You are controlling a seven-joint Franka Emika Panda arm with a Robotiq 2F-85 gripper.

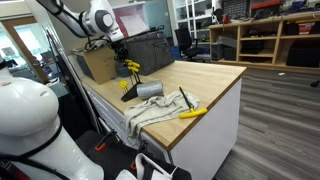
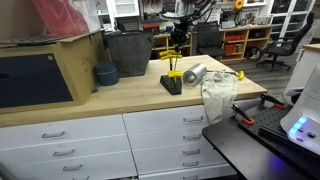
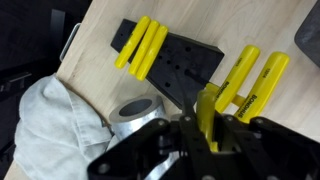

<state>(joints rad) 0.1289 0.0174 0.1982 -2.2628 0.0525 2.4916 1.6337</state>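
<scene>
Closest to the wrist camera is the gripper [image 3: 207, 128]. I read its black fingers [image 3: 232, 128] as clamped on a yellow-handled tool [image 3: 207, 105], which sits squarely between them. The tool's long axis runs in line with the fingers and points out past the tips. In an exterior view it hangs close to upright over the table [image 1: 215, 80].

Directly beyond the fingertips lies the black block [image 3: 190, 65], its long side crossing the finger line at a slant. The held tool is over the block's near edge; I cannot tell whether its tip touches the block. A pair of yellow handles [image 3: 252, 78] stands in the block just beside the fingers on one side. A second group of yellow handles [image 3: 140, 45] stands at the block's far end, well apart from the fingers.

On the opposite side, near the fingers, a metal cylinder [image 3: 135, 115] lies at the edge of a white cloth [image 3: 45, 120]. A loose yellow tool [image 1: 192, 113] lies on the table past the cloth, well apart from the fingers.
</scene>
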